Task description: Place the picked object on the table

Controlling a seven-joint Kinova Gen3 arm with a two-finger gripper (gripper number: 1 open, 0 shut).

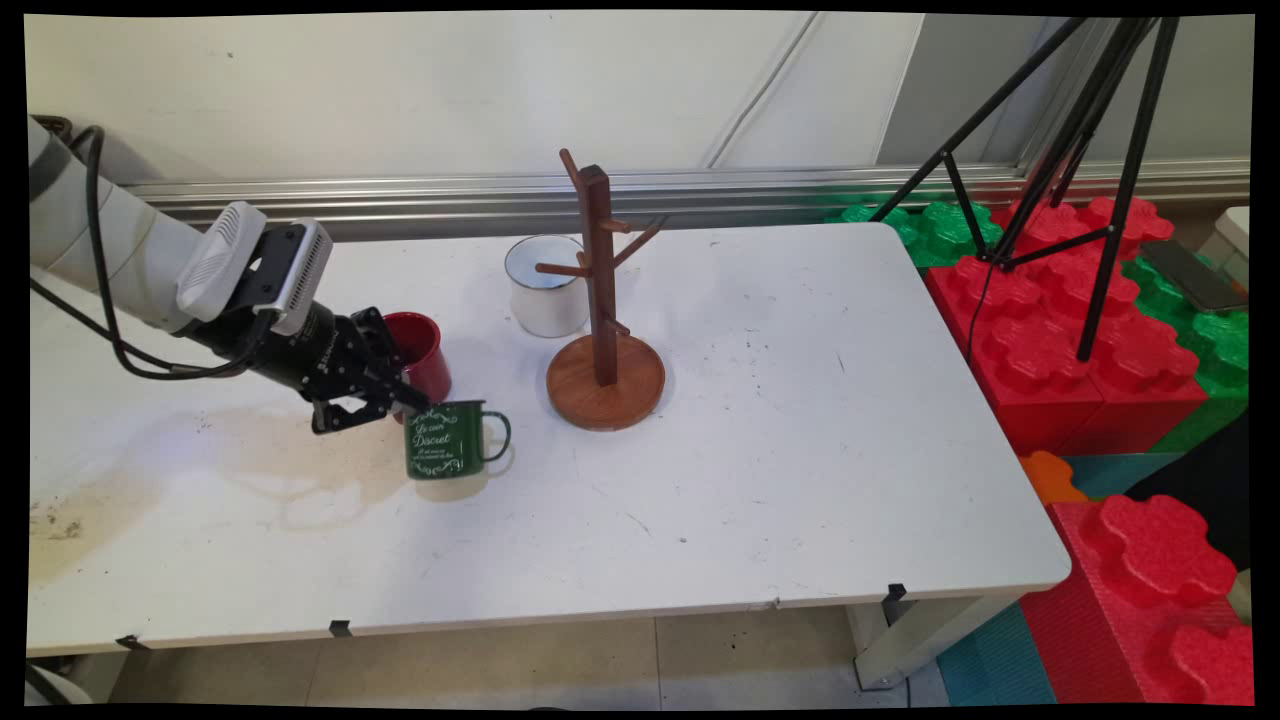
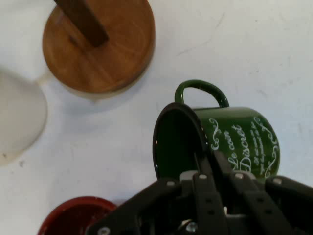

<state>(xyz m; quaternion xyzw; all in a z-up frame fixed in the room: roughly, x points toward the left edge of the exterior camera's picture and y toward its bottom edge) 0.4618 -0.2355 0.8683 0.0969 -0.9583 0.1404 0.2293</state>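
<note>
I have the jaws (image 1: 400, 405) pinched on the near rim of the green mug (image 1: 445, 440), one finger inside (wall between them). It hangs just above the tabletop (image 1: 800, 450), handle pointing right, red mug (image 1: 420, 350) just behind, rack (image 1: 603, 330) further right.

The arm (image 1: 100, 250) is showing smooth white rounded links, with black cables (image 1: 105, 300) looping along it. Near the wrist a white ribbed housing is sitting beside a black-and-silver block. The gripper (image 1: 385, 405) is showing matte black throughout — jointed linkage bars, small silver screws dotting the pivots in the hand view — with faint white lettering on its cylindrical body.
</note>
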